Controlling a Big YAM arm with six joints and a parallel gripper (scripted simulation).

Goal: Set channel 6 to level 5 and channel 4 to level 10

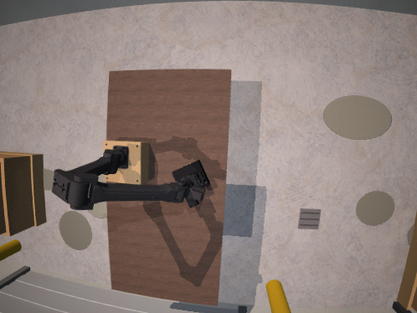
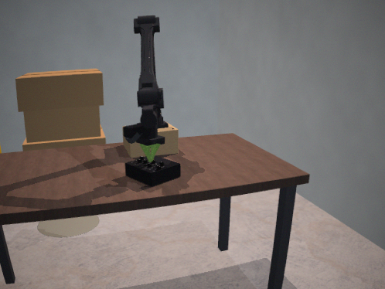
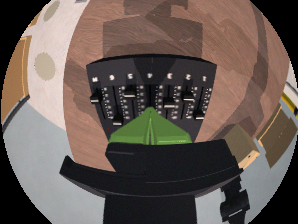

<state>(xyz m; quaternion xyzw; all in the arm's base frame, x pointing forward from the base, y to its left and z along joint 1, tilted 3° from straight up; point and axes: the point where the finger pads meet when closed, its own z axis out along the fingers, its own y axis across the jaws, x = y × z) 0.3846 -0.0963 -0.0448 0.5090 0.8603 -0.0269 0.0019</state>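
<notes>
- Wrist view: the gripper (image 3: pixel 152 119) has its green fingers pressed together into one wedge, pinching nothing, tip down over the middle faders of the lighting desk (image 3: pixel 100 76).
- Fader caps (image 3: pixel 172 104) stand at mixed heights along their slots; the levels are too small to read.
- Top view: the desk (image 1: pixel 190 170) sits near the table's (image 1: pixel 167 100) 3 o'clock edge, at 3 o'clock from the arm's tan base block (image 1: pixel 138 165).
- Exterior view: the desk (image 2: pixel 152 171) rests flat on the table.

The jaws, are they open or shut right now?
Shut, holding nothing: the gripper has its green fingers pressed into one point over the desk.
</notes>
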